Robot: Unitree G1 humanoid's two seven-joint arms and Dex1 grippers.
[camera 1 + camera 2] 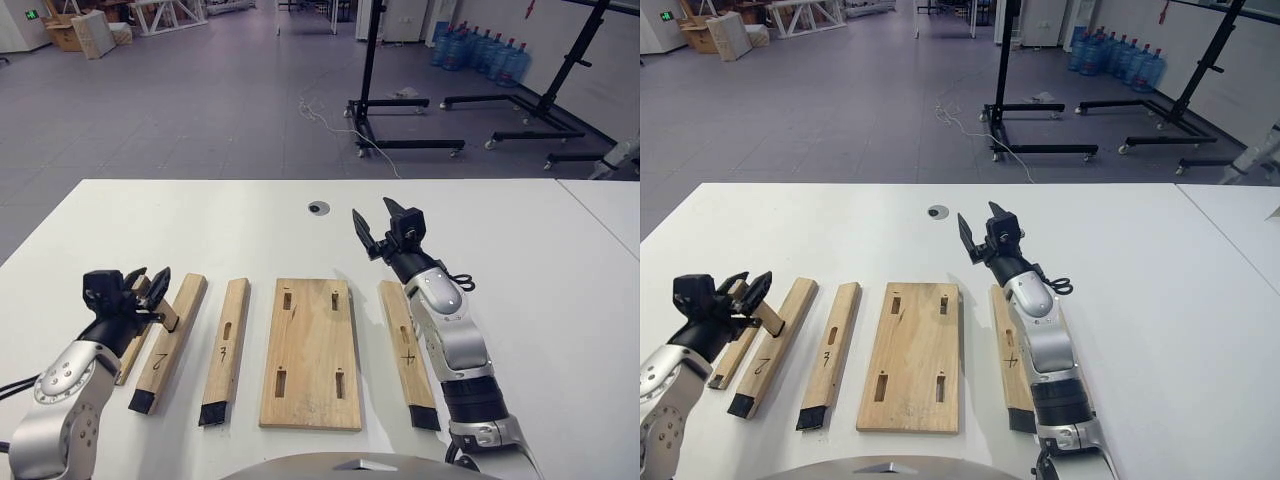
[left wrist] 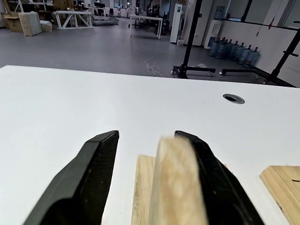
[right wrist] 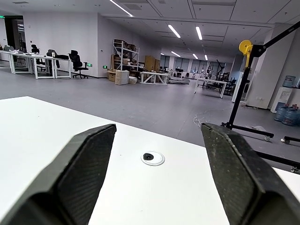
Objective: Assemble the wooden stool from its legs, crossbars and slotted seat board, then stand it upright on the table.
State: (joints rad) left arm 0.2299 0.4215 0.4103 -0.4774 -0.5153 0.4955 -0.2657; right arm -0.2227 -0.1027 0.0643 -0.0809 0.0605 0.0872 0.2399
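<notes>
Near the front edge of the table, about midway along it, the slotted seat board lies flat with its four slots facing up. Three legs lie flat alongside it: leg 2 and leg 3 toward the left edge, leg 4 just beside the board on the right. A fourth leg is partly hidden under the left arm.

The left gripper sits over that leftmost leg with a short wooden piece (probably a crossbar) between its fingers. The piece rests against one finger, and a gap shows at the other, so the jaws are spread and not clamped. The right gripper hangs above the table past the far end of leg 4, jaws wide apart and empty.

The parts look like stiff, light, dry wood that should not slip much. The legs are best pinched across their narrow width near the middle. The board is probably too wide to span, so it would be taken by an edge.
</notes>
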